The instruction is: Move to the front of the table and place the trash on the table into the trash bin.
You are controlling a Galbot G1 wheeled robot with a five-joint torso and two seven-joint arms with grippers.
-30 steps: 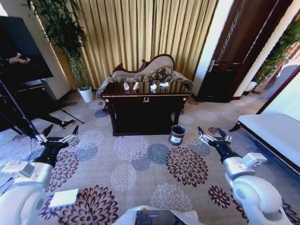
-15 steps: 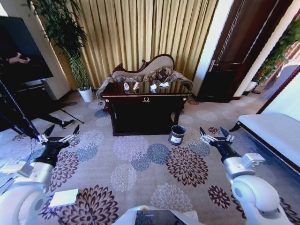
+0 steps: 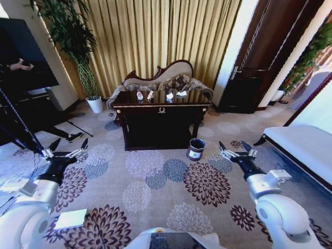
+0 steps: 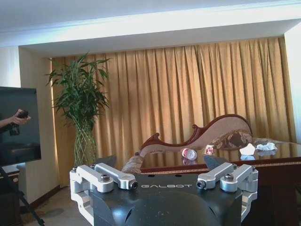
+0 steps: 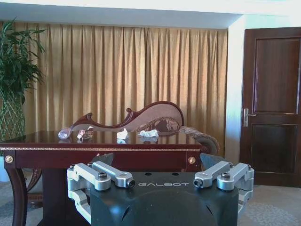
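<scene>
The left pincer (image 3: 66, 147) hangs over the flowered carpet (image 3: 155, 181) with its dark fingers spread wide in a V, gripping nothing and touching nothing; the right pincer (image 3: 236, 149) is spread just as wide and equally empty above the carpet on the other side. Well ahead of both, and between them, stands the table (image 3: 162, 110), a dark glossy wooden piece with a gold emblem on its front apron, gold corner studs and curved legs. On its polished top, far beyond either pincer, lies the trash: a clear plastic bottle (image 4: 189, 153) on its side with a red label, a small crushed carton (image 4: 209, 149) beside it, and two crumpled white paper pieces (image 4: 248, 149) further along. The trash bin (image 3: 195, 149), small, round and dark brown with a pale rim and a round white logo, sits on the carpet at the table's front corner, a short way ahead of the right pincer and inward from it. Behind the table are a carved patterned sofa (image 3: 166, 78) and pleated golden curtains (image 3: 155, 31).
</scene>
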